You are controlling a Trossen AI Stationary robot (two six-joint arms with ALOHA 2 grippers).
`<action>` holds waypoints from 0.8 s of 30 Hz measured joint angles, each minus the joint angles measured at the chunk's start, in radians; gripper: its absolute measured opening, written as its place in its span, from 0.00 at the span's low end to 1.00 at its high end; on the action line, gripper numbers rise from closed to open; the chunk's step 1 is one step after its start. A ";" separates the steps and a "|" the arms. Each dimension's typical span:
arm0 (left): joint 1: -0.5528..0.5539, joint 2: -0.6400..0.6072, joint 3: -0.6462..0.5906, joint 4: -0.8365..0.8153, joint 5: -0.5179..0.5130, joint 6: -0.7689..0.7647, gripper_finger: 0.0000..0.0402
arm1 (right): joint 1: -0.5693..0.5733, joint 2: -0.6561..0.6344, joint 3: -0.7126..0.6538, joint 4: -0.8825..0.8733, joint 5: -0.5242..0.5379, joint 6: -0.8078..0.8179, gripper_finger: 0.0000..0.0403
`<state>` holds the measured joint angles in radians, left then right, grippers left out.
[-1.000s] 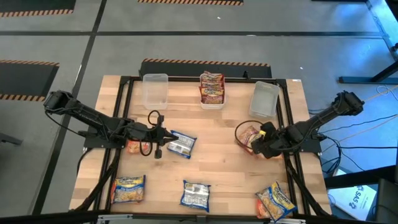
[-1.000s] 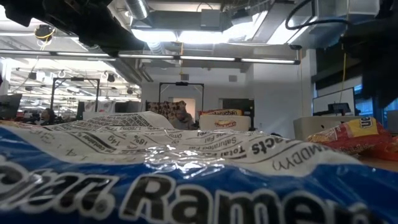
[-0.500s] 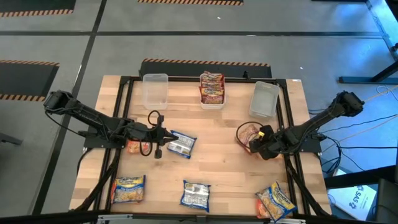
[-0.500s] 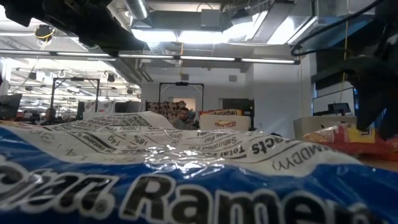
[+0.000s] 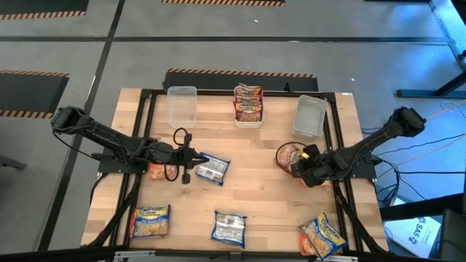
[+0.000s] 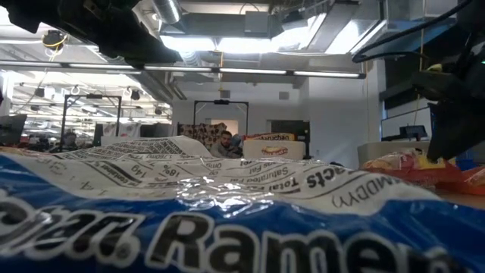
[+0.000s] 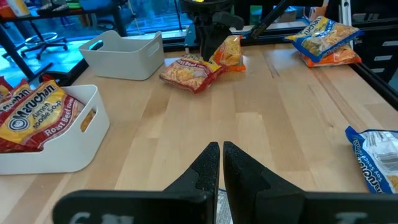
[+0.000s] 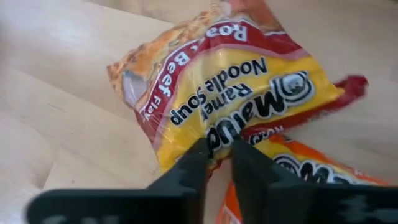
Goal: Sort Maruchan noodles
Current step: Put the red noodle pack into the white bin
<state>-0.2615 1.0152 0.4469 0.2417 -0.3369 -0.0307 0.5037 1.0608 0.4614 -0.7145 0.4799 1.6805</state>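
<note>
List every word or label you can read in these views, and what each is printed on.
"Roast Beef Flavor", "Ramen Noodle Soup", "Maruchan": red packet at the right gripper.
"Maruchan", "Roast Beef": packet in the white bin.
"Ramen", "Saturated Fat": blue packet nearest the low camera.
Print on the other packets is too small to read.

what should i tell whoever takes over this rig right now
Right gripper: shut on the edge of a red roast beef packet at the table's right side, an orange packet under it.
Left gripper: shut, holding nothing, beside a blue packet at centre-left.
Done: red packets in the middle bin.
Left: the two clear bins look empty; loose packets lie along the front edge and by the left arm.
</note>
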 joint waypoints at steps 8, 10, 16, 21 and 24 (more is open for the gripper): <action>0.000 0.000 0.000 0.000 0.000 -0.014 0.04 | 0.000 0.004 0.000 0.079 0.026 -0.146 0.02; 0.000 0.000 0.000 0.000 0.000 -0.015 0.04 | 0.000 0.004 0.010 0.126 0.025 -0.234 0.01; 0.000 0.000 0.000 0.000 0.001 -0.019 0.04 | 0.000 0.004 0.054 0.321 0.000 -0.599 0.00; 0.000 0.000 0.000 0.006 0.001 -0.020 0.04 | 0.000 0.004 0.056 0.388 0.008 -0.702 0.00; 0.000 0.001 0.000 0.023 0.001 -0.032 0.04 | 0.000 0.004 0.056 0.368 -0.020 -0.631 0.02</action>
<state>-0.2612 1.0163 0.4469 0.2647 -0.3355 -0.0626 0.5037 1.0649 0.5171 -0.3462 0.4599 1.0491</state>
